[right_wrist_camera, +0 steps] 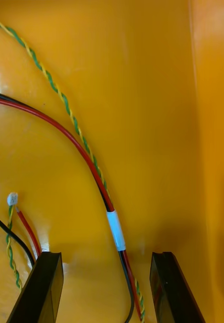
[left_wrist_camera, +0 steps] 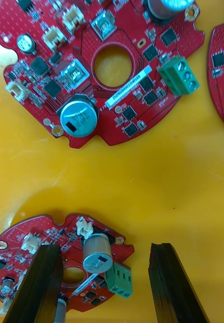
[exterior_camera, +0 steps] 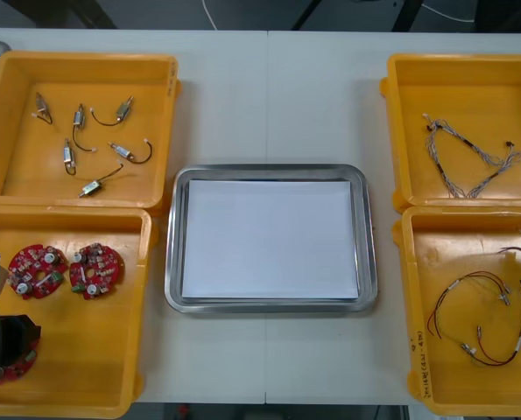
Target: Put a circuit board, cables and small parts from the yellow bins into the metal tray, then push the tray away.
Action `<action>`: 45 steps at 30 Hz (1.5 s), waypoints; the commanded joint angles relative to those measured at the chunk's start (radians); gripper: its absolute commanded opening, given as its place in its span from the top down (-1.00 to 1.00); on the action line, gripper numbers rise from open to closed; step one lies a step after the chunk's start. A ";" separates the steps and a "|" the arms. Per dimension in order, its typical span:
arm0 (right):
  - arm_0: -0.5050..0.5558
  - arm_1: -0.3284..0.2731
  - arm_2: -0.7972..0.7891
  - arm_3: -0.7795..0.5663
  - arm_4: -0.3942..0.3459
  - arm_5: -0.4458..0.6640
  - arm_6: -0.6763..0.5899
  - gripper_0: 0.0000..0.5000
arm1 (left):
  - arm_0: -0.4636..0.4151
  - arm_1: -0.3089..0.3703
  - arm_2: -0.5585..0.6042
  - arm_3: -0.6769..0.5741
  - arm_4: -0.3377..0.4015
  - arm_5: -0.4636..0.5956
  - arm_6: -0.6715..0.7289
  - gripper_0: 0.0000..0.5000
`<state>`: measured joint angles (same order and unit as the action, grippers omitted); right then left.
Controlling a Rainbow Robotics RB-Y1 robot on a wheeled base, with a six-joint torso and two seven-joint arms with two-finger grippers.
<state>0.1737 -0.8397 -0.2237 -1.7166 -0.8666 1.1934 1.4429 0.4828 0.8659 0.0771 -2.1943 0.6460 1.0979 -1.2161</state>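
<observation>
On the bench the tray lies between the bins with nothing on its white inside, so I judge the task to be at its first picks. In the near left bin the left hand hangs low over the floor, pointing down, fingers apart. A board lies partly under one finger, off centre, and the other finger is over bare floor. The next move calls for a sideways shift so both fingers straddle the board's edge, then lowering and closing. The right hand is down inside a right bin, near or far I cannot tell, close by its wall. Its fingers are likewise apart, with a cable running between them, so it should only need to descend and close.
</observation>
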 commanded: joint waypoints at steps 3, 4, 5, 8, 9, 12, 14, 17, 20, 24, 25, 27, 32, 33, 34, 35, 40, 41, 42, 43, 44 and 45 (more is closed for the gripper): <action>-0.016 -0.038 0.024 0.020 -0.014 -0.028 0.053 -1.00 | 0.005 0.038 -0.020 0.013 -0.011 -0.023 -0.077 -1.00; -0.016 -0.038 0.029 0.029 -0.015 -0.038 0.054 -1.00 | 0.000 0.038 -0.031 0.021 -0.020 -0.035 -0.077 -1.00; -0.016 -0.038 0.030 0.031 -0.017 -0.038 0.053 -1.00 | -0.001 0.038 -0.034 0.022 -0.023 -0.038 -0.077 -1.00; -0.016 -0.038 0.030 0.029 -0.020 -0.038 0.051 -1.00 | -0.009 0.038 -0.048 0.034 -0.036 -0.050 -0.076 -1.00; -0.016 -0.038 0.030 0.031 -0.020 -0.038 0.051 -1.00 | -0.010 0.038 -0.048 0.034 -0.034 -0.050 -0.077 -1.00; -0.016 -0.038 0.030 0.031 -0.022 -0.037 0.050 -1.00 | -0.009 0.038 -0.051 0.034 -0.032 -0.052 -0.077 -1.00; -0.014 -0.038 0.032 0.029 -0.025 -0.038 0.050 -1.00 | -0.009 0.038 -0.053 0.034 -0.032 -0.052 -0.077 -1.00; -0.014 -0.038 0.032 0.031 -0.029 -0.029 0.048 -0.82 | -0.010 0.038 -0.053 0.034 -0.034 -0.053 -0.079 -1.00; -0.014 -0.038 0.030 0.031 -0.032 -0.029 0.045 0.69 | -0.017 0.038 -0.053 0.034 -0.034 -0.056 -0.077 -1.00; -0.013 -0.038 0.030 0.031 -0.035 -0.031 0.042 1.00 | -0.029 0.038 -0.053 0.034 -0.034 -0.056 -0.079 -1.00; -0.014 -0.038 0.032 0.031 -0.035 -0.029 0.041 1.00 | -0.030 0.038 -0.053 0.034 -0.032 -0.056 -0.077 -1.00; -0.013 -0.038 0.030 0.029 -0.035 -0.031 0.041 1.00 | -0.032 0.038 -0.053 0.034 -0.032 -0.056 -0.079 -1.00; -0.014 -0.038 0.004 0.025 -0.038 -0.026 0.050 1.00 | -0.036 0.038 -0.051 0.034 -0.032 -0.055 -0.079 -1.00; -0.014 -0.038 -0.003 0.018 -0.038 -0.021 0.051 1.00 | -0.038 0.038 -0.051 0.034 -0.032 -0.055 -0.080 -1.00; -0.014 -0.038 -0.019 0.008 -0.038 -0.009 0.053 1.00 | -0.040 0.038 -0.050 0.034 -0.032 -0.050 -0.080 -1.00; -0.014 -0.038 -0.028 0.000 -0.037 0.003 0.053 1.00 | -0.043 0.038 -0.048 0.033 -0.031 -0.047 -0.080 -1.00; -0.014 -0.038 -0.106 -0.064 -0.037 0.089 0.057 1.00 | -0.055 0.038 -0.040 0.022 -0.031 0.000 -0.082 -1.00; -0.014 -0.038 -0.120 -0.074 -0.037 0.106 0.059 1.00 | -0.055 0.038 -0.037 0.021 -0.028 0.010 -0.082 -1.00; -0.016 -0.038 -0.137 -0.089 -0.038 0.126 0.060 1.00 | -0.056 0.038 -0.031 0.016 -0.025 0.022 -0.083 -1.00; -0.016 -0.038 -0.149 -0.101 -0.038 0.141 0.062 1.00 | -0.056 0.038 -0.025 0.010 -0.023 0.033 -0.083 -1.00; -0.017 -0.038 -0.160 -0.112 -0.038 0.155 0.064 1.00 | -0.056 0.038 -0.022 0.005 -0.020 0.040 -0.085 -1.00; -0.016 -0.038 -0.177 -0.130 -0.038 0.178 0.064 1.00 | -0.056 0.038 -0.016 -0.002 -0.017 0.056 -0.085 -1.00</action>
<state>0.1682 -0.8445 -0.3271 -1.7887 -0.8961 1.3330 1.4431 0.4381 0.8695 0.0460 -2.1626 0.6217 1.1189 -1.2161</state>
